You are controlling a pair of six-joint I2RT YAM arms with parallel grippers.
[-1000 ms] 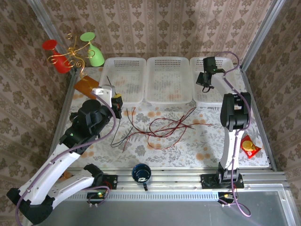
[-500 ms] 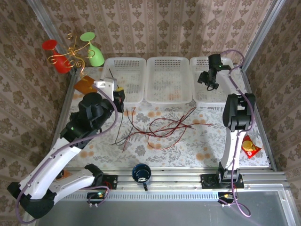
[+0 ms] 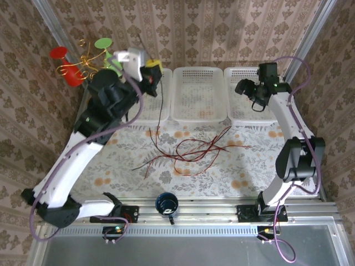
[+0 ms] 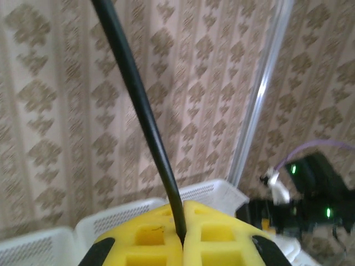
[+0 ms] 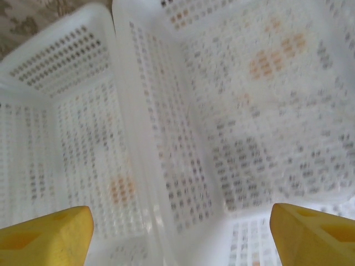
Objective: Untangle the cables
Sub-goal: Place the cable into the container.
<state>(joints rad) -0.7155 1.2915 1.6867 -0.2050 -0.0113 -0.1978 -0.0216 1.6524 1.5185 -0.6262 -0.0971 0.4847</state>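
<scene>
Cables [image 3: 191, 151]: one black cable [image 4: 145, 111] is pinched between the closed yellow fingers [image 4: 144, 243] of the left pincer [image 4: 183, 237], held high above the left basket [image 3: 167, 95], its tail hanging toward the rest, tangled red and black on the table [image 3: 111, 149]. The right pincer [image 5: 180, 233] gapes empty over the baskets [image 5: 133, 111]. A slow, steady lift should avoid snags. No readable writing.

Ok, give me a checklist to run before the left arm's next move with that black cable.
1. Grip: left gripper shut on the black cable: ok.
2. Hanging end of the black cable free of the red cables: cannot tell.
3. The right gripper open and empty: ok.
4. The right gripper over the white baskets, away from the red cables: ok.
5. The red cables lying apart on the table: not ok, they cross.
</scene>
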